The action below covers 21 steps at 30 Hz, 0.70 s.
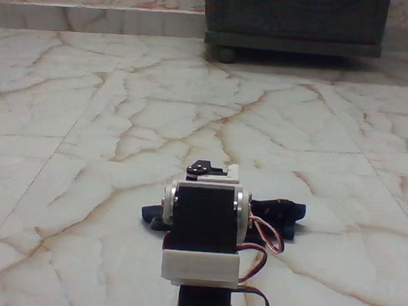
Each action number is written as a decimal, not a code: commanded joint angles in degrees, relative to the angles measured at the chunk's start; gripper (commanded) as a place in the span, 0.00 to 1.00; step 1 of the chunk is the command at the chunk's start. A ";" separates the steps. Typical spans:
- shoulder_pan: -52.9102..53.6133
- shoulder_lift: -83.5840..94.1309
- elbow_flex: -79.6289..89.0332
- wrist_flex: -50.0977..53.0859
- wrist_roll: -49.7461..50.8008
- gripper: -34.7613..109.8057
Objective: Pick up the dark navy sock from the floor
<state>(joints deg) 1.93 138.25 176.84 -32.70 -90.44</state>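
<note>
So the floor [88, 118] takes up nearly the whole fixed view: glossy cream marble tiles with rusty orange veins and thin grout lines, looks pretty slick. At the top, right of centre, there's a dark wooden cabinet [295, 20] on a castor [226, 54], with a pale wall strip running along the top left. The arm [203, 229] sits bottom centre, seen from behind, with red and black wires looping off its right side. The sock [283, 213] lies flat on the tiles just behind the arm, peeking out on both sides, mostly to the right. It's soft and limp, so I'd guess it's light and will bunch up; pinching a raised fold seems best. The end effector is hidden behind the arm's body, so can't tell if it's clenched or released.
</note>
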 commanded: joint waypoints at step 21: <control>0.09 -28.83 -44.30 29.71 44.30 0.24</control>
<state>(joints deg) 1.32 109.42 135.62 -3.16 -47.99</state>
